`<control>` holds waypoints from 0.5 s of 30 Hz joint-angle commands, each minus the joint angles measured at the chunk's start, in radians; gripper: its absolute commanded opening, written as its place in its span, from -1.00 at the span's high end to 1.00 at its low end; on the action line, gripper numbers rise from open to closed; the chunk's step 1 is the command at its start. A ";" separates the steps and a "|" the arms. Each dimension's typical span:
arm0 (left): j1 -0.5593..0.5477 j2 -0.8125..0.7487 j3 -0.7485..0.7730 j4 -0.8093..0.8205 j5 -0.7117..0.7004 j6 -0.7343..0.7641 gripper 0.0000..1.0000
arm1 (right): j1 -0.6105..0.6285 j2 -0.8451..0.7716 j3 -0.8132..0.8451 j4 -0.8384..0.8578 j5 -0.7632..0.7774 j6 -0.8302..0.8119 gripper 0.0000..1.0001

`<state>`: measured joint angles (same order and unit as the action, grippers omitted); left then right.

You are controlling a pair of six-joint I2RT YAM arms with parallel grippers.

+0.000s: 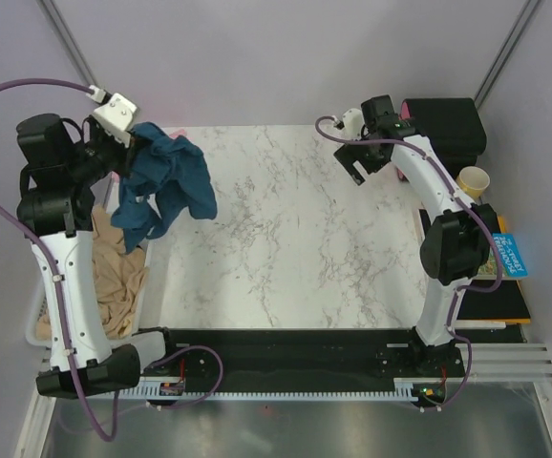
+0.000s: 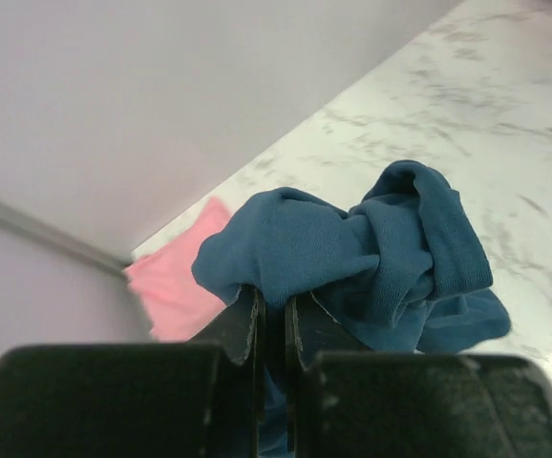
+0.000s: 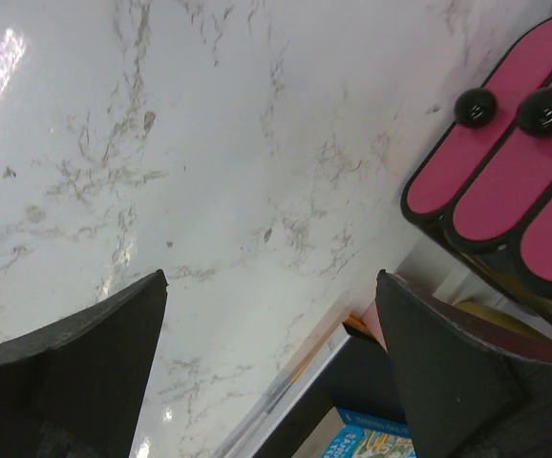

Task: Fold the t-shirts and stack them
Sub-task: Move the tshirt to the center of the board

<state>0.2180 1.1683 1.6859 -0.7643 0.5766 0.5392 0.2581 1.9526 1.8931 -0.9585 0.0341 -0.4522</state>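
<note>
The dark teal-blue t-shirt (image 1: 166, 186) hangs bunched above the table's left rear corner. My left gripper (image 1: 131, 143) is shut on its upper edge. In the left wrist view the fabric (image 2: 371, 248) bulges out past the nearly touching jaws of the left gripper (image 2: 274, 303). A pale pink t-shirt (image 2: 176, 281) shows behind it at the table's far corner; in the top view it is mostly hidden by the blue one. My right gripper (image 1: 357, 167) hovers over the table's right rear, open and holding nothing (image 3: 271, 277).
A white bin (image 1: 37, 324) at the left edge holds beige cloth (image 1: 118, 277). Off the table's right side are a black box (image 1: 443, 124), a paper cup (image 1: 474, 179), a blue printed book (image 1: 510, 256) and a pink-and-black object (image 3: 505, 181).
</note>
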 commanded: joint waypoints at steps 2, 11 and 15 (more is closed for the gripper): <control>-0.162 -0.001 -0.060 0.039 0.272 0.125 0.96 | 0.001 -0.113 0.014 0.191 0.045 0.079 -0.96; -0.456 0.194 -0.086 0.121 0.240 -0.115 0.96 | 0.001 -0.161 0.038 0.283 0.130 0.037 -0.96; -0.552 0.312 -0.098 0.226 0.207 -0.226 0.85 | 0.001 -0.182 0.021 0.322 0.162 0.035 -0.96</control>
<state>-0.2584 1.3979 1.5867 -0.6971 0.7700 0.4797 0.2581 1.8297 1.9011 -0.7139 0.1349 -0.4152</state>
